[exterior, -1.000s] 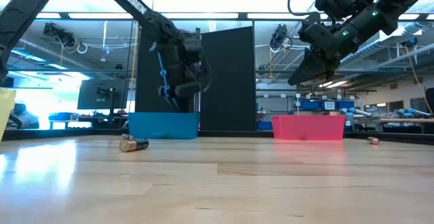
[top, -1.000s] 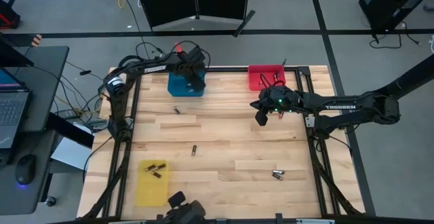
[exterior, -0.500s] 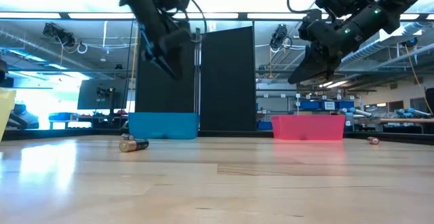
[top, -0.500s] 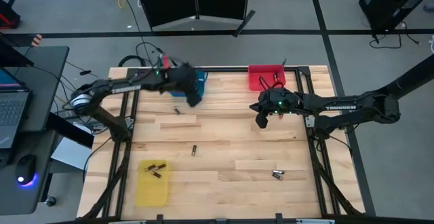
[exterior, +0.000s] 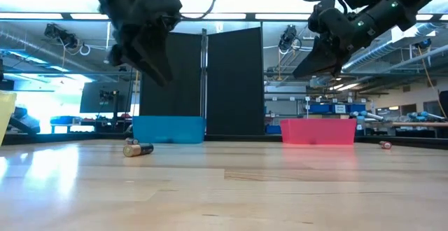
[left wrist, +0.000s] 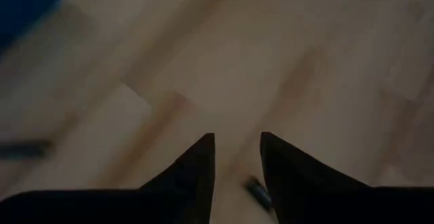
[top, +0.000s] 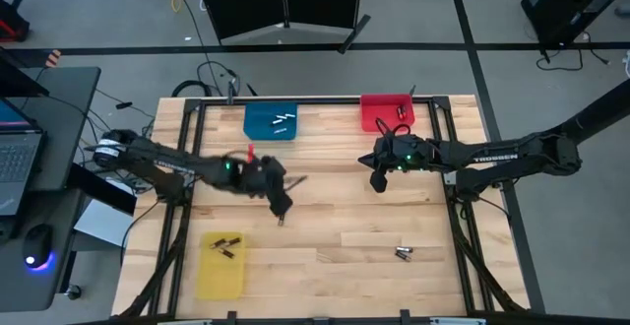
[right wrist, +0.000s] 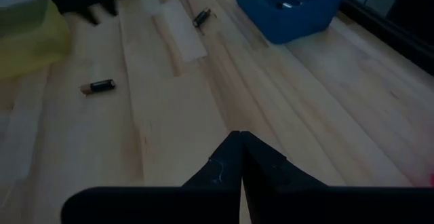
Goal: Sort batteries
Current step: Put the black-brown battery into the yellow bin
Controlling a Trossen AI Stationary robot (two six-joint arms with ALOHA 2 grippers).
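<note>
My left gripper (top: 283, 205) (exterior: 161, 75) hangs open above the middle of the table, slanting down, with nothing between its fingers. A dark battery (left wrist: 258, 191) (top: 281, 221) lies on the wood right below its fingertips. My right gripper (top: 377, 181) (right wrist: 242, 157) is shut and empty, held in the air in front of the red bin (top: 386, 111). A few batteries (top: 282, 121) lie in the blue bin (top: 258, 128), and some more batteries (top: 228, 242) in the yellow bin (top: 219, 271). Loose batteries (top: 404, 253) lie near the right front.
In the right wrist view another battery (right wrist: 201, 17) lies on the wood near the blue bin (right wrist: 291, 7). The low view shows a battery (exterior: 138, 148) on the left and a small one (exterior: 385, 145) at the far right. Black frame rails (top: 448, 182) edge the table.
My left gripper has swung from above the blue bin toward the table's near edge and now hangs over the battery in the middle, having rolled on the way. The batteries in the blue bin have come into sight.
</note>
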